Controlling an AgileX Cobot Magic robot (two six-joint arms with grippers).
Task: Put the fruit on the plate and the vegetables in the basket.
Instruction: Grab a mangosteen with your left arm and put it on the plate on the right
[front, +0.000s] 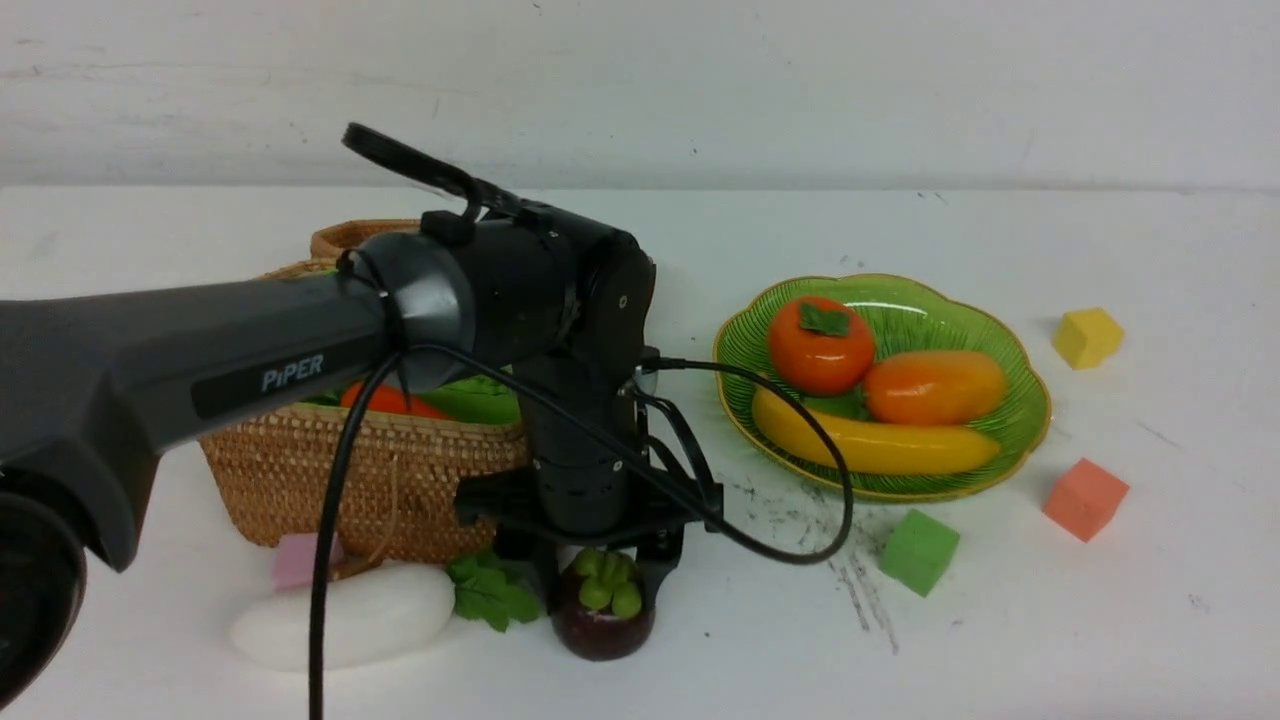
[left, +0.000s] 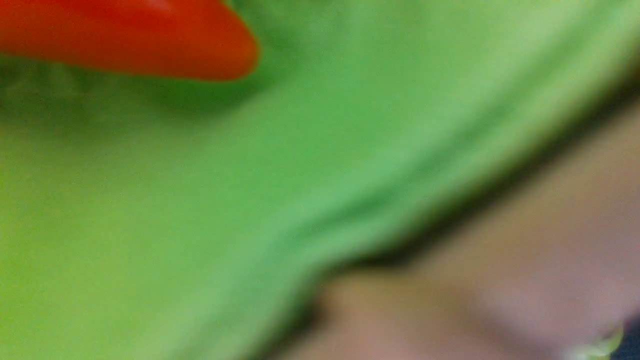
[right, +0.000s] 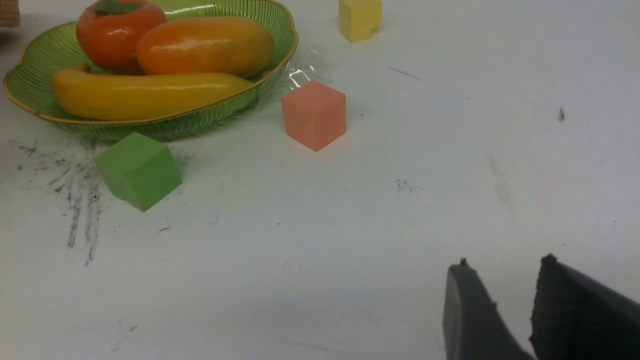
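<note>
A dark purple mangosteen (front: 603, 625) rests on the table by the front edge. My left gripper (front: 603, 592) points straight down over it, one finger at each of its sides. I cannot make out whether they press on it. The white radish (front: 345, 620) lies just left of it. An orange-red carrot (front: 390, 400) lies in the wicker basket (front: 300, 470); the blurred left wrist view shows its tip (left: 125, 35) on the green lining (left: 250, 175). The green plate (front: 1030, 420) holds a persimmon (front: 820, 350), a mango (front: 935, 387) and a banana (front: 875, 445). My right gripper (right: 505, 261) hangs open and empty over bare table.
Foam cubes lie around the plate: yellow (front: 1087, 337) behind it on the right, salmon (front: 1085, 498) at its front right, green (front: 919, 551) in front. A pink cube (front: 300, 560) sits against the basket's front. My left arm's cable (front: 800, 470) loops over towards the plate.
</note>
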